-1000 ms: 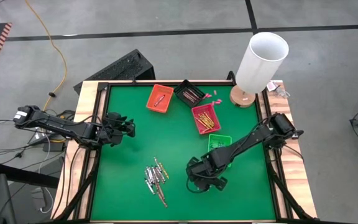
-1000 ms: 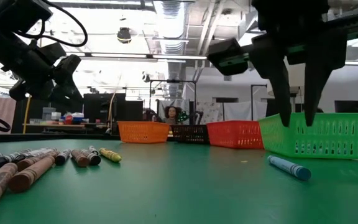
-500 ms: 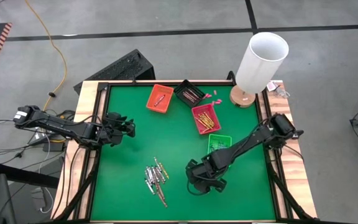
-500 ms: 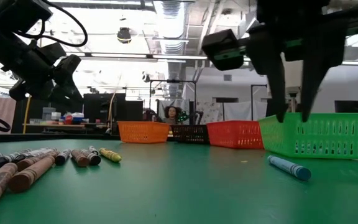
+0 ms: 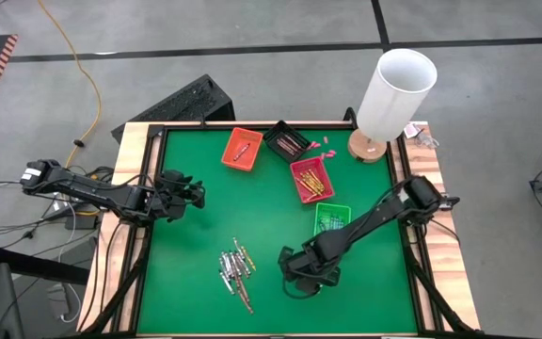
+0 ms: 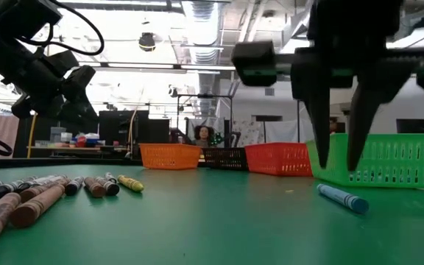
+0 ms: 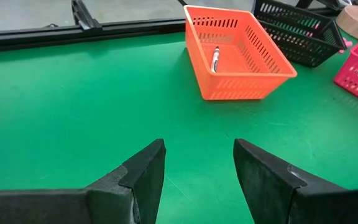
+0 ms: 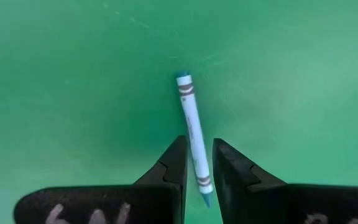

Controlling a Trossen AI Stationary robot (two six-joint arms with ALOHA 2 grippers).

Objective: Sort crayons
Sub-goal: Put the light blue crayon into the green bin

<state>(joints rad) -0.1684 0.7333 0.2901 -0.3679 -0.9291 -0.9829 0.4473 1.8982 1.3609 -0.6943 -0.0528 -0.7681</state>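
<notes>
Right end effector (image 8: 197,163) has slid left, fingers narrowly parted astride the blue crayon (image 8: 192,127), ungripped—pickup's imminent.

Open green felt (image 5: 196,254) lies between the crayon pile (image 5: 234,271) and the green basket (image 5: 331,217).

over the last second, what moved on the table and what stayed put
The right end effector has shifted a little toward the crayon pile, away from the green tray, and hangs with its fingers straddling the lone blue crayon, which lies on the mat, not lifted. The left end effector stayed open at the table's left side. The crayons and trays have not moved.
</notes>
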